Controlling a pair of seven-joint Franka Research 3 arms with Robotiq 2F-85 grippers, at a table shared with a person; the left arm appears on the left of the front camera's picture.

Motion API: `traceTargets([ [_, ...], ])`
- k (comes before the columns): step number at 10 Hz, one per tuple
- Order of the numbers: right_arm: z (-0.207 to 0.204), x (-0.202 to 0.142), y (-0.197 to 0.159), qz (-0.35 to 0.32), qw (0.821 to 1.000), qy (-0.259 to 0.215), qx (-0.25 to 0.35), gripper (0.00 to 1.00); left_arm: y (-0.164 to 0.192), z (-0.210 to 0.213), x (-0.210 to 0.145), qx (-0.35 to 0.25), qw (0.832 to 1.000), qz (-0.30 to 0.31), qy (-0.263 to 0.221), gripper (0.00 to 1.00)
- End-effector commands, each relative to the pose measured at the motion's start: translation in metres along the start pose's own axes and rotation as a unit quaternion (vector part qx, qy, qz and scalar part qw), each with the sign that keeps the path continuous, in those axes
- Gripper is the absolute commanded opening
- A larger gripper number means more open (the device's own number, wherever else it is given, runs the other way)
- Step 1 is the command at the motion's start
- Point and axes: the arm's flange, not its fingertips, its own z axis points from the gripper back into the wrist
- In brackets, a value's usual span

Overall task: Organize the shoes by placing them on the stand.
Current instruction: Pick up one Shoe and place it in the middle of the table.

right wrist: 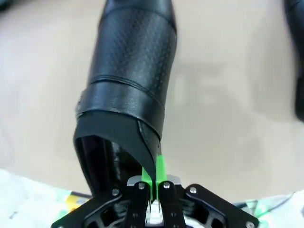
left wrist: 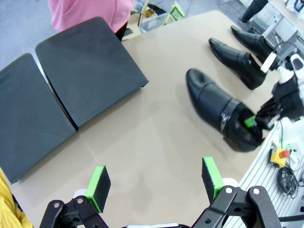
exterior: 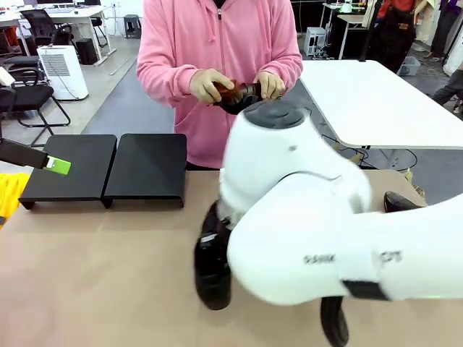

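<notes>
My right gripper pinches the shoe by its rear side wall | my left gripper spread wide, empty, above the table near the stand.

Glossy blk shoes, matte blk stand, pink sleeve, tan table

- Front view: blurred white right arm covered part of the glossy black leather dress shoe; most of its length showed.
- Second dark shoe's toe poked out behind that arm, rest hidden.
- Left gripper was cut by the front view's left edge; one green pad showed.
- Small dark object in the person's hands was mostly covered; couldn't identify it.
- Left wrist view: matte black two-platform stand, left platform clipped by the edge.
- Right wrist view: gripped shoe's toe ran off the top; dark sliver at the right edge, unidentifiable.
</notes>
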Motion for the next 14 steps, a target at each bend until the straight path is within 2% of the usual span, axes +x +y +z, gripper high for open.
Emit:
traceTargets([
  [1, -0.012, 0.017, 0.038, -0.003, 0.999, -0.043, 0.005, 0.00, 0.001, -0.001, -0.001, -0.009, 1.000, -0.006, -0.005, 1.00],
  [3, -0.034, 0.033, 0.053, 0.019, 0.999, -0.041, 0.030, 0.00, 0.001, -0.001, -0.001, -0.009, 1.000, -0.006, -0.005, 1.00],
  [6, -0.050, 0.042, 0.064, -0.005, 0.998, -0.034, 0.047, 0.00, 0.001, -0.001, -0.001, -0.009, 1.000, -0.006, -0.005, 1.00],
  [7, -0.053, 0.044, 0.065, 0.001, 0.999, -0.027, 0.048, 0.06, 0.001, -0.001, -0.001, -0.009, 1.000, -0.006, -0.005, 1.00],
  [12, -0.046, 0.044, 0.048, -0.008, 0.999, -0.024, 0.037, 1.00, 0.001, -0.001, -0.001, -0.009, 1.000, -0.006, -0.005, 1.00],
  [14, -0.032, 0.043, 0.038, -0.005, 1.000, -0.016, 0.025, 1.00, 0.001, -0.001, -0.001, -0.009, 1.000, -0.006, -0.005, 1.00],
])
